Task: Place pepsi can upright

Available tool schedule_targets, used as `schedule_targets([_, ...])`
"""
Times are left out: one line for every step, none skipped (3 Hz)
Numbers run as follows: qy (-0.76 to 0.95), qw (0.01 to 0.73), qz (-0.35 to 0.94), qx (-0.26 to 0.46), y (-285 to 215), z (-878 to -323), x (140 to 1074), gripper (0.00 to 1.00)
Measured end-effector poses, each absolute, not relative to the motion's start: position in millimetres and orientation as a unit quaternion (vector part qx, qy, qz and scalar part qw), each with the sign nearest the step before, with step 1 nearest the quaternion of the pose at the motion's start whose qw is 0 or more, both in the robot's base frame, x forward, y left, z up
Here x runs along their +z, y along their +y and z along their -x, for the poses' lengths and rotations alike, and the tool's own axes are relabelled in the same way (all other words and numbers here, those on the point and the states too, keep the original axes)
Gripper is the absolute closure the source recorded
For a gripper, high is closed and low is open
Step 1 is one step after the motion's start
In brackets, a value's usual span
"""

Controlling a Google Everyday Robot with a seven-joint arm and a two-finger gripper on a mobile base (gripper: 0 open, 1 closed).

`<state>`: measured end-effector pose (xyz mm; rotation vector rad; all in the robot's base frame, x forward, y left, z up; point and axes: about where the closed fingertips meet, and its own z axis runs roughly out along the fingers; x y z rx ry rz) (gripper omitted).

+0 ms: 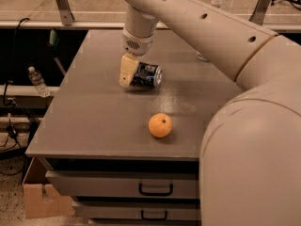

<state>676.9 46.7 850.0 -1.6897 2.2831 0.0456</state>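
Pepsi can point(149, 75): dark blue, lying on its side on the grey table point(89, 121), about midway between the left and right edges and nearer the back edge than the front.

Gripper point(126, 77): tan, lowered onto the can's left end and touching it; whether it is clamped on the can or spread cannot be told.

Arm point(197, 27): cream, reaching in from the right.

Orange point(160, 125): near the front edge, well apart from the can.

Drawers point(117, 185): below the front edge.
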Motion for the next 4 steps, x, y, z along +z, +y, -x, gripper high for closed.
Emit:
schedule_targets([0.801,0.144,0.582,0.009,40.8,-677.8,849.2,0.46])
schedule_targets([0.800,0.153,0.580,0.015,38.8,-672.9,861.2,0.69])
schedule_targets([0.785,0.192,0.588,0.041,44.8,-660.6,895.6,0.93])
schedule_targets([0.756,0.239,0.603,0.091,46.6,-645.4,933.0,1.00])
